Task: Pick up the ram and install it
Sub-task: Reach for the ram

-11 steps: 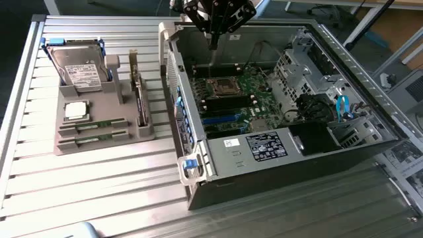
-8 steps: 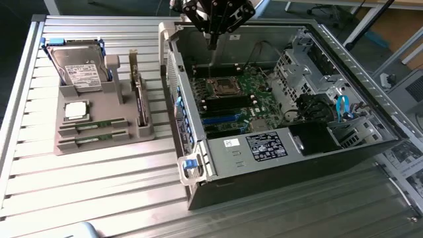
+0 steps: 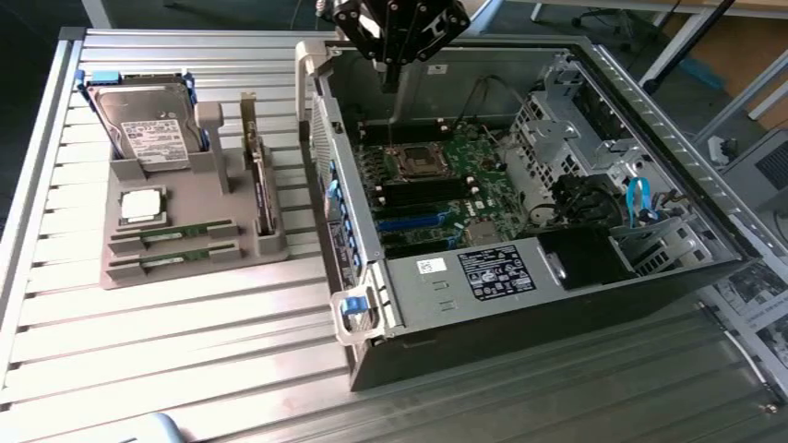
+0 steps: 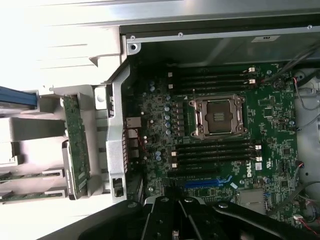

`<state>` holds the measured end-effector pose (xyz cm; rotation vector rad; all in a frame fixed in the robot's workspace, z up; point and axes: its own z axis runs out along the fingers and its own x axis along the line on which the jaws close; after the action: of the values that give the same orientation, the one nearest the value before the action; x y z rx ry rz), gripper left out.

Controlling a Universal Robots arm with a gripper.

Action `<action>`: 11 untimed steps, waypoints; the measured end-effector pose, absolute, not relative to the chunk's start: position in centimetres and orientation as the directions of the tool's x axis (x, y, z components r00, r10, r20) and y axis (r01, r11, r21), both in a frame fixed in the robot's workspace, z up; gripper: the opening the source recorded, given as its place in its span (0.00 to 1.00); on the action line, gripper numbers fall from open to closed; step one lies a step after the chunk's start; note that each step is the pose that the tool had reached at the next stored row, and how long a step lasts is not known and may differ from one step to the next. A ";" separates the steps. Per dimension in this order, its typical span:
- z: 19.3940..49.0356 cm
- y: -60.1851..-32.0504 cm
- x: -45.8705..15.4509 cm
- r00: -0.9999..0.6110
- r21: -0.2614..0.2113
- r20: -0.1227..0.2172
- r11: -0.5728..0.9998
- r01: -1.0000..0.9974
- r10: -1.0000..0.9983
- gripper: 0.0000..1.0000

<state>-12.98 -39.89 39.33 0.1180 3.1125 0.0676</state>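
Two green ram sticks (image 3: 173,233) stand on edge in slots of a grey holder (image 3: 197,268) on the table, at the exterior view's left; their ends show in the wrist view (image 4: 22,175). A longer green board (image 3: 258,185) (image 4: 77,145) stands on edge in the same holder. My gripper (image 3: 391,85) hangs over the far end of the open computer case (image 3: 542,305), above the motherboard (image 4: 270,110), well apart from the holder. Its black body (image 4: 175,220) looks down on the empty processor socket (image 4: 218,117) and the black memory slots (image 4: 215,152). The fingers are shut with nothing between them.
A grey hard drive (image 3: 146,129) and a square silver processor (image 3: 142,205) also sit in the holder. The case's metal side wall (image 3: 339,185) stands between holder and motherboard. Cables and a drive cage (image 3: 579,185) crowd the case's right side. The slatted metal table (image 3: 185,360) extends toward the front.
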 end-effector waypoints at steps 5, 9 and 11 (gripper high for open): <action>39.3 -39.9 -13.3 -0.997 0.044 -0.024 0.996 0.075 0.076 0.10; 39.3 -39.9 -13.4 -0.997 0.044 -0.024 0.996 0.075 0.076 0.10; 39.3 -39.9 -13.5 -0.997 0.044 -0.024 0.996 0.075 0.076 0.10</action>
<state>-13.55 -39.89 39.33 0.1180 3.1125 0.0676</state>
